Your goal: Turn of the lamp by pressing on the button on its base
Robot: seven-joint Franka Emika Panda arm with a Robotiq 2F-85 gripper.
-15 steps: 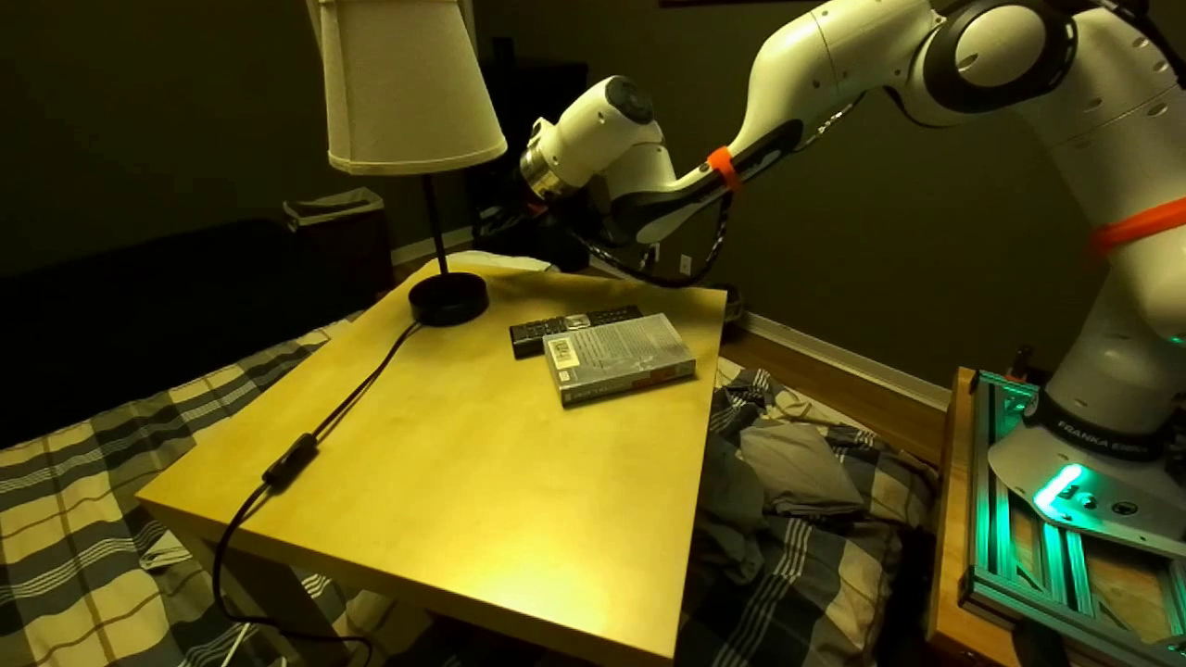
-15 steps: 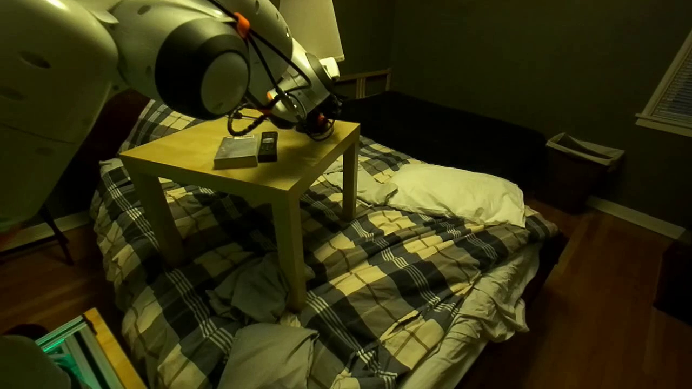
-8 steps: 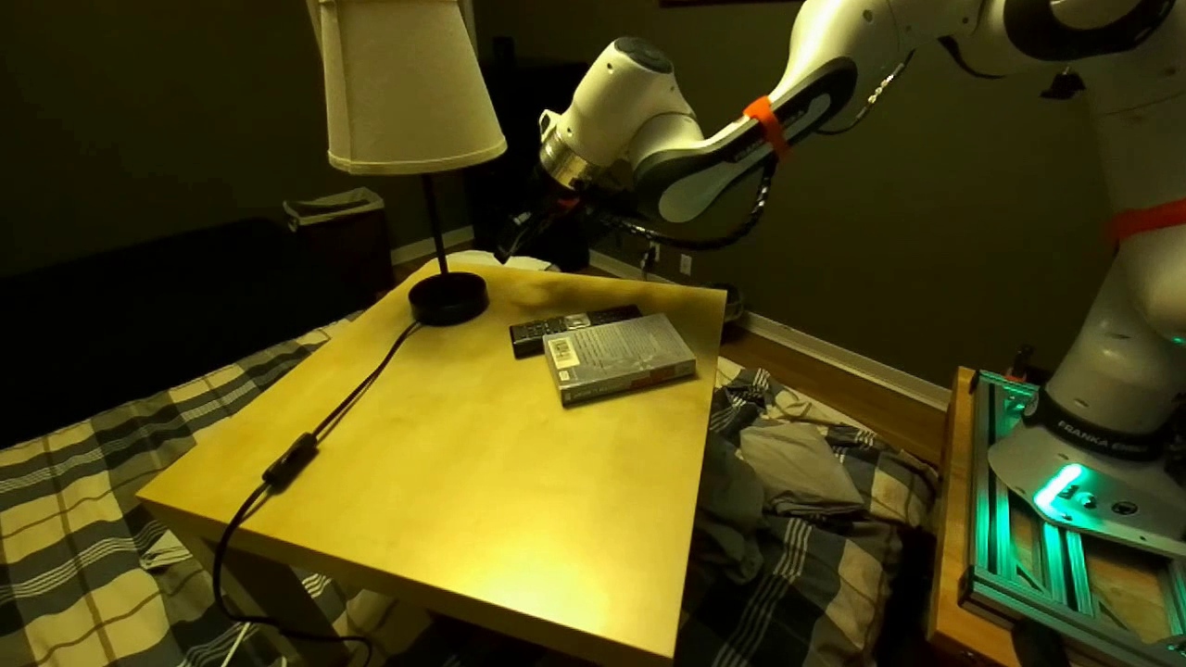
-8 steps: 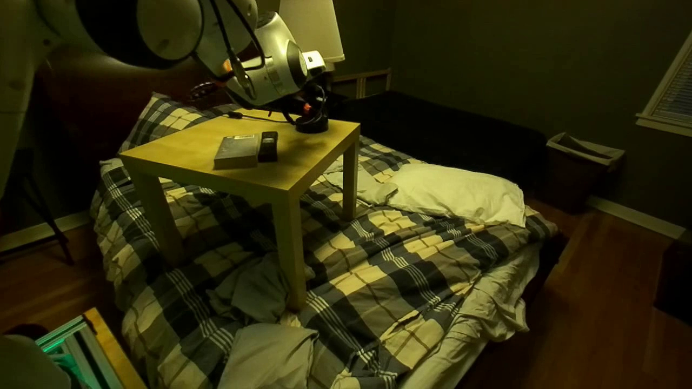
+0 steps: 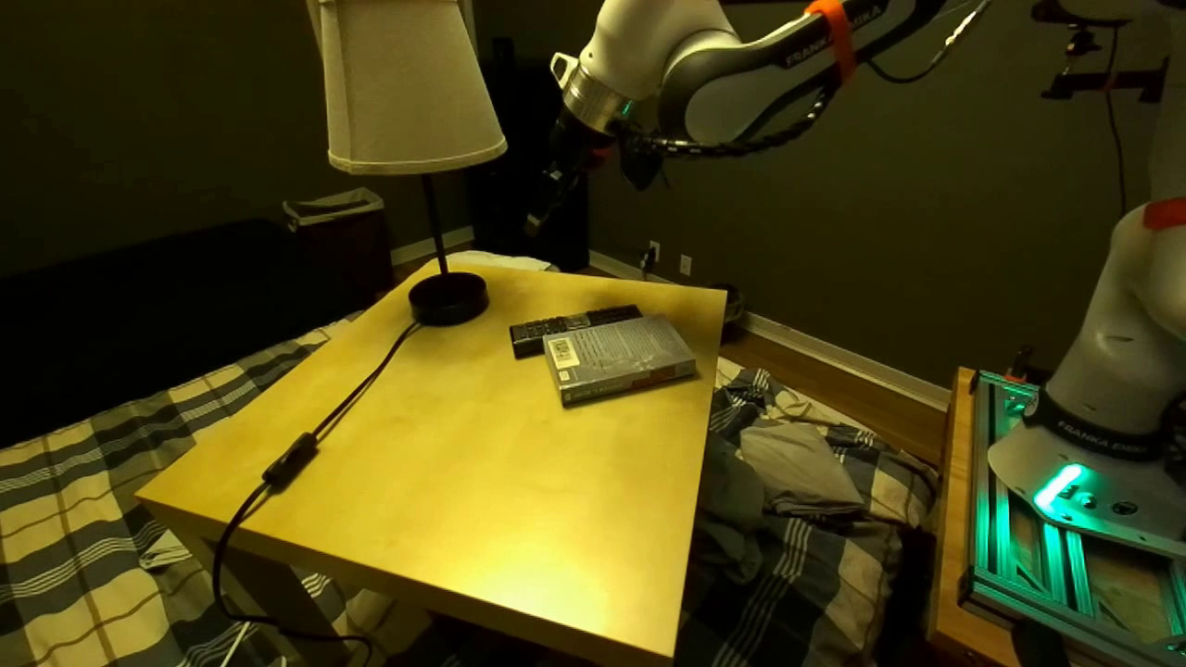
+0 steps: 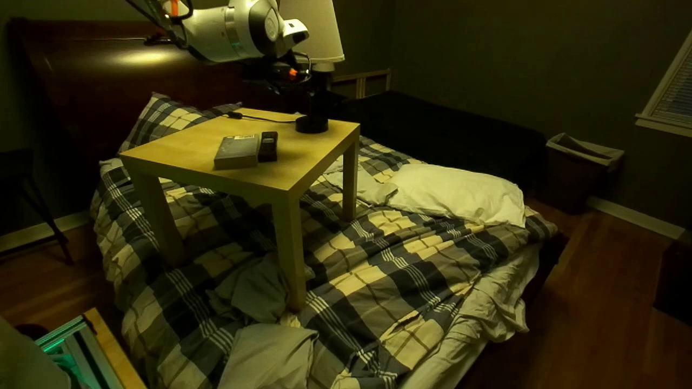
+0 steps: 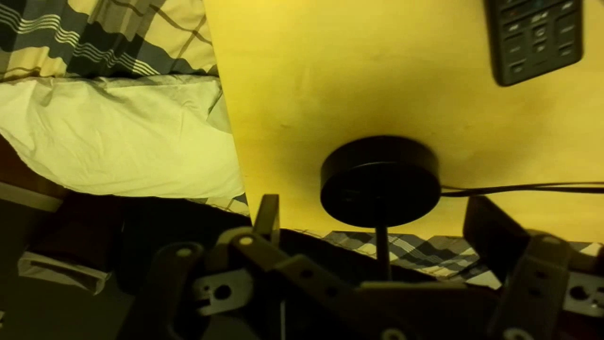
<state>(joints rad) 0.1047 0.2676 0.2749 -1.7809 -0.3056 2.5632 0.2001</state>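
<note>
The lamp [image 5: 408, 93] has a pale fabric shade with no bright glow and a thin dark pole. Its round black base [image 5: 448, 298] stands upright on the table, showing also in the wrist view as a dark disc [image 7: 380, 156]. A faint small mark [image 7: 350, 194] on top of the disc may be the button; it is too dark to be sure. My gripper [image 7: 373, 208] is open, its two fingers wide apart with nothing held. In an exterior view the gripper [image 5: 541, 206] hangs above the table's far edge, to the right of the lamp pole and clear of the base.
On the pale wooden table [image 5: 445, 463] lie a grey case [image 5: 619, 358] and a black remote [image 5: 556, 326]. A dark cord with an inline switch [image 5: 292, 460] runs from the base over the table edge. The table stands on a plaid bed [image 6: 373, 270] with a white pillow [image 6: 459, 194].
My arm has risen and drawn back from the lamp base, which the arm hid earlier in an exterior view. The jaws have opened. Lamp, remote and case stay where they were.
</note>
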